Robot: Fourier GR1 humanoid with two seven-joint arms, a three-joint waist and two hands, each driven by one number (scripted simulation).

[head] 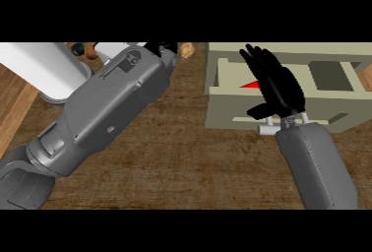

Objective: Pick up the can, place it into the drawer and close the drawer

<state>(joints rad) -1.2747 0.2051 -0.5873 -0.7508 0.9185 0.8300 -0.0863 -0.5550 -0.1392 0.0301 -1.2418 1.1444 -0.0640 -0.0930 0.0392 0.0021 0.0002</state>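
Note:
A beige drawer box point(225, 106) stands open at the upper right of the wooden counter, with a white handle point(267, 129) on its near front. Only a red sliver of the can point(250, 85) shows inside the drawer; the rest is hidden under my right hand point(280, 83). That black hand lies over the drawer with its fingers stretched toward the far side and the thumb point(256, 112) at the near wall. My left forearm point(109, 108) runs diagonally to the top edge, where just a bit of the left hand point(161, 47) shows.
A large white cylinder point(40, 69) stands at the upper left beside the left forearm. Small brown and white items point(187, 49) sit along the far edge. A second, grey compartment point(330, 76) lies at the right of the drawer box. Bare wood spreads between the forearms.

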